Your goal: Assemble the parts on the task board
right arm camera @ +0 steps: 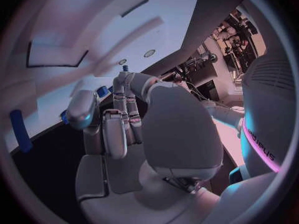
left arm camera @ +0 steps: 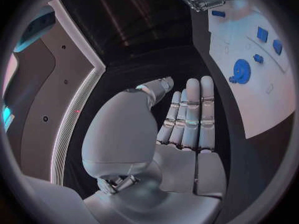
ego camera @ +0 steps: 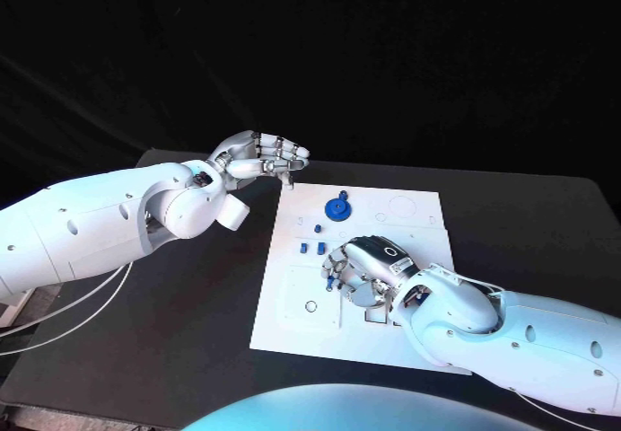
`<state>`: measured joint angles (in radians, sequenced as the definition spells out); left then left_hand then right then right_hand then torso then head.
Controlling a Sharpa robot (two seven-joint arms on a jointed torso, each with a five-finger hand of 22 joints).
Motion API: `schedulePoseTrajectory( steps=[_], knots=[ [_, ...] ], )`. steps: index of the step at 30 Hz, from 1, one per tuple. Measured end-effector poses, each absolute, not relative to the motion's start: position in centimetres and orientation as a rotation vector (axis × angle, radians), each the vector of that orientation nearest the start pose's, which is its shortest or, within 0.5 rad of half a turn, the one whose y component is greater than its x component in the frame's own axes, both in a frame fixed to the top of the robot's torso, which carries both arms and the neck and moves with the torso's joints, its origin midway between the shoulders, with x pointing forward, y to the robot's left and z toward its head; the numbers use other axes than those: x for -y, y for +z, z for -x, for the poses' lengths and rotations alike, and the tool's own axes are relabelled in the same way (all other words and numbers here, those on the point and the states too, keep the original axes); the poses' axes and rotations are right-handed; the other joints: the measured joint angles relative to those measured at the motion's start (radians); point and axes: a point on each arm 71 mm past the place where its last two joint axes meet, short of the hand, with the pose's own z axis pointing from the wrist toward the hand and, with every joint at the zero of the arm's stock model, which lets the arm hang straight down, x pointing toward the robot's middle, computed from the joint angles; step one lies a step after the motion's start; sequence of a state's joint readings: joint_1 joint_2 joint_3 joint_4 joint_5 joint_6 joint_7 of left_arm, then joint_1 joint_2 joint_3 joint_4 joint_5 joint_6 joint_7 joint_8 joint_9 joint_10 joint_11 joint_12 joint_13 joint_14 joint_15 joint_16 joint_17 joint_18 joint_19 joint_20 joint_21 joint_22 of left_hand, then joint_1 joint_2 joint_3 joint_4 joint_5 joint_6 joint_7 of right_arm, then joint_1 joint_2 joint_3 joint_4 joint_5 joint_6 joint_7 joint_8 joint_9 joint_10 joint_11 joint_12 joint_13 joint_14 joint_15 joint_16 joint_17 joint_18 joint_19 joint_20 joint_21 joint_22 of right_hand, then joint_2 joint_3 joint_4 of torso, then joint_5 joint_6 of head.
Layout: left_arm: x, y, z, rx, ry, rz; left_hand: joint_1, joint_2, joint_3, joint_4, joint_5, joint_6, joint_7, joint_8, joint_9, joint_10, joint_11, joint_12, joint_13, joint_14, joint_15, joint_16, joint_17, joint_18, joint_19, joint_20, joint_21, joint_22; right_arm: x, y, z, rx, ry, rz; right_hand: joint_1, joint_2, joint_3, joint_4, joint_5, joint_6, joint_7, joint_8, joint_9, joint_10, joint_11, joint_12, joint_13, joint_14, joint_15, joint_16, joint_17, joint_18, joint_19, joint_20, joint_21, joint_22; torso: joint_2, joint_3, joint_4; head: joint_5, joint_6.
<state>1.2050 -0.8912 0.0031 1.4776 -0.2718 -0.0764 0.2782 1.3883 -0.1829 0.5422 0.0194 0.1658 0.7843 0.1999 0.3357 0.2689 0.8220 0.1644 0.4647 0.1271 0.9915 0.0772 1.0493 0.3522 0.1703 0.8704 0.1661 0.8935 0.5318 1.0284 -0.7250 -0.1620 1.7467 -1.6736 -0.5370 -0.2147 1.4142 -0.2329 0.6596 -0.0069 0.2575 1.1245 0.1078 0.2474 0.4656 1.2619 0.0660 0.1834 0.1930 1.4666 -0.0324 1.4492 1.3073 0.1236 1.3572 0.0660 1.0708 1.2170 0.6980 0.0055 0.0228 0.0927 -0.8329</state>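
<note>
Gleaming round blue disc (ego camera: 336, 209) on flat white task board (ego camera: 292, 323)

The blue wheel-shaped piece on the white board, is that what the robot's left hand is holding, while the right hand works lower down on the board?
Not quite. The head view shows the blue wheel-shaped piece lying free on the task board, with no hand on it. The left hand hovers off the board's far left corner, away from the wheel. The rest stands: the right hand is lower down, over the board.
</note>
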Motion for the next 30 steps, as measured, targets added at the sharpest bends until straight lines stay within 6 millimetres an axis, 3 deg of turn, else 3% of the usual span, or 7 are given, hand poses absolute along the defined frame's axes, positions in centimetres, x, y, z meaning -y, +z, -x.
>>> schedulePoseTrajectory(
  steps=[30],
  knots=[
    [-23.09,-16.69,-49.52,-1.645,-1.54,0.821,0.0,0.0,0.0,0.0,0.0,0.0,0.0,0.0,-0.001,-0.007,0.0,0.006,0.0,0.0,0.0,0.0,0.0,0.0,0.0,0.0,0.0,0.0,8.6,-25.76,-37.17,-1.622,0.876,0.311,0.0,0.0,0.0,0.0,-0.003,0.002,0.002,0.004,0.0,0.0,0.0,0.004,0.001,0.0,0.0,0.0,0.001,0.0,0.0,0.0,0.0,0.0,0.001,0.0006,-0.0006,0.003,-0.004]
  ],
)
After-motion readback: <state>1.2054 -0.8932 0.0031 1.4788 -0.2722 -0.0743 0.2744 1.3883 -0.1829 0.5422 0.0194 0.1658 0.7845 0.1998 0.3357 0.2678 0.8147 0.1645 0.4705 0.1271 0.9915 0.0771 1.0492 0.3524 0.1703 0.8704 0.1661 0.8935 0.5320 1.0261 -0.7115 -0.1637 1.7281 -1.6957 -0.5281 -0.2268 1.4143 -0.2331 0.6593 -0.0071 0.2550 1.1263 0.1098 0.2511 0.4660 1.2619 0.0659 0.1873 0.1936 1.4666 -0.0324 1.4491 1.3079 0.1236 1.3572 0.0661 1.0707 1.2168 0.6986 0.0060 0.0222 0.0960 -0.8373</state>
